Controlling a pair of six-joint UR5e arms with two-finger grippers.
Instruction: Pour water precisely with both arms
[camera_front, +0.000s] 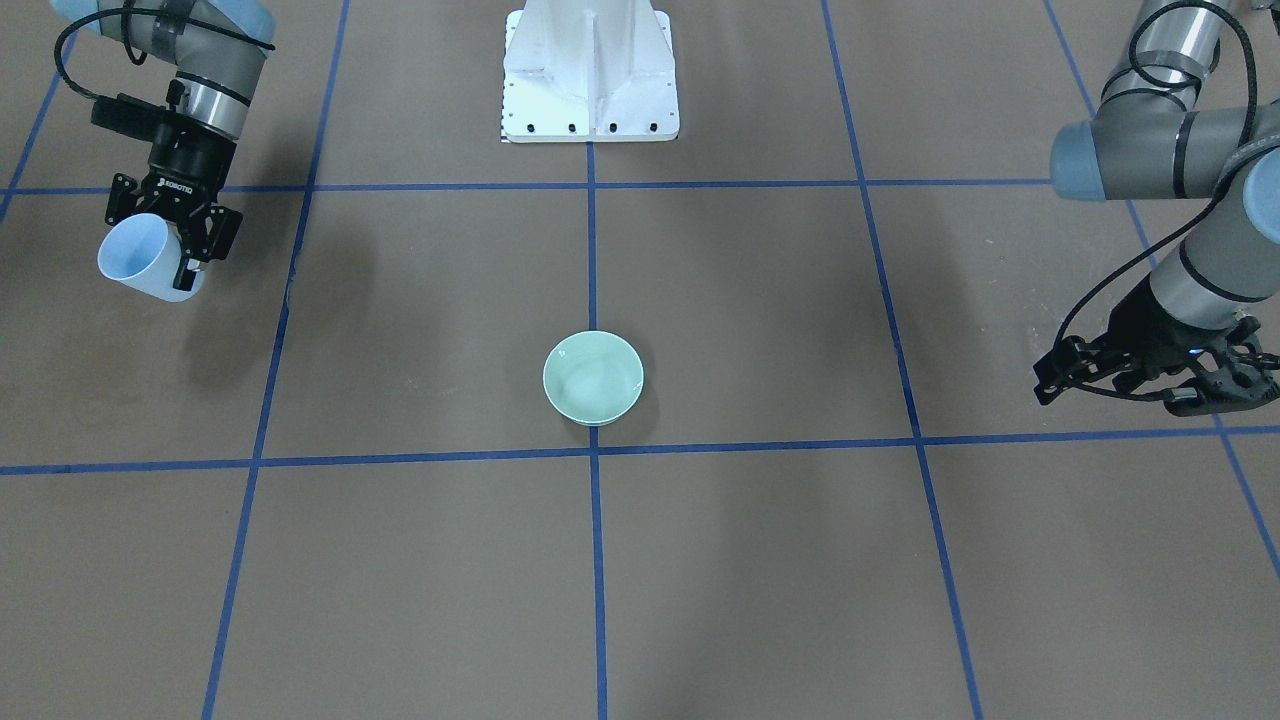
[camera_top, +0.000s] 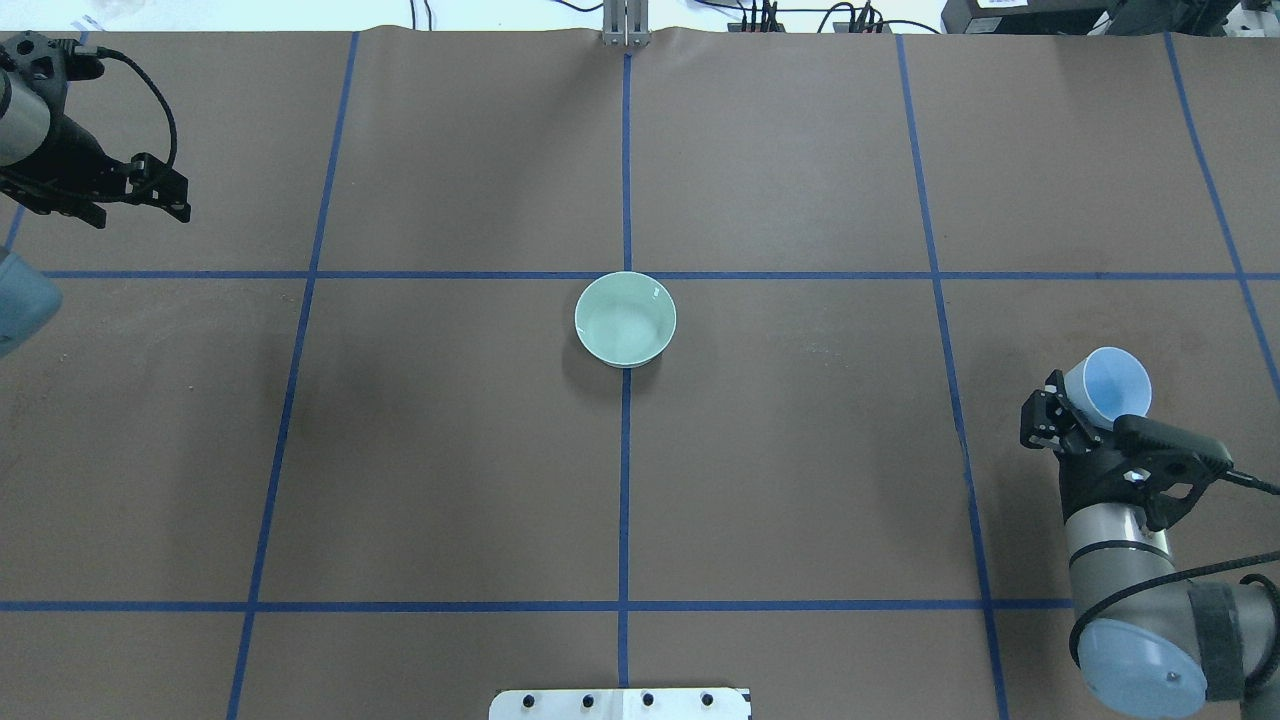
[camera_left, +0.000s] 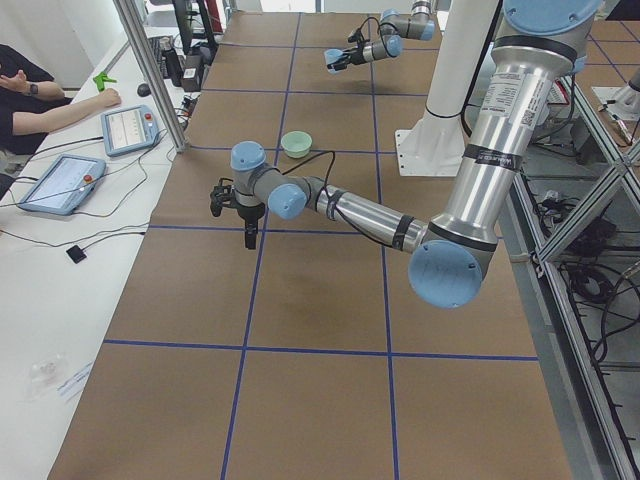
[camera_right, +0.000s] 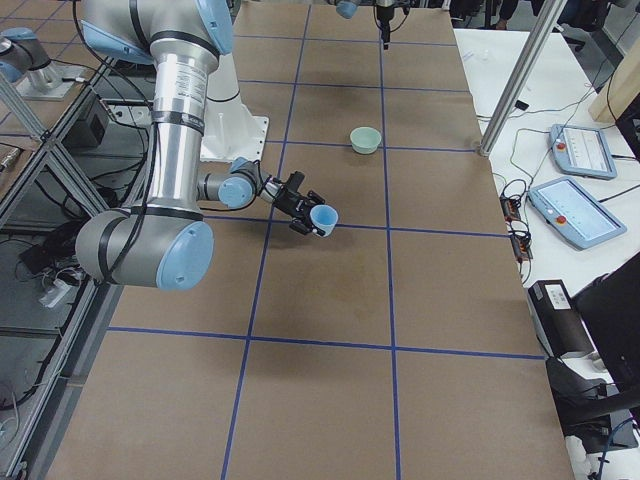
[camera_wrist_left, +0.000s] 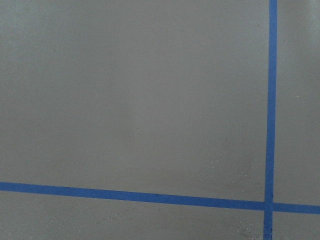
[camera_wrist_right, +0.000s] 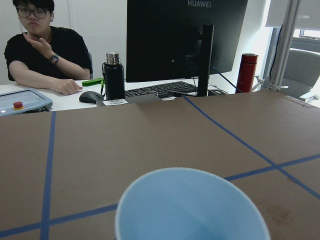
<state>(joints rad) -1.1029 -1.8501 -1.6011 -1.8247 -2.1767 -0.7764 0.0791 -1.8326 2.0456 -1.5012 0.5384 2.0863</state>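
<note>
Centrally, bowl (camera_front: 563, 396), cup (camera_front: 135, 258) in right pincer (camera_front: 165, 240), well apart

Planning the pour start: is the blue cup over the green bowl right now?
No, the blue cup, gripped by the right end effector, is far off to the side of the green bowl.

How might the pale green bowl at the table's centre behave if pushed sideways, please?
The bowl looks glossy and rigid, so it would probably slide without flexing. Being low and wide, it seems unlikely to tip.
</note>
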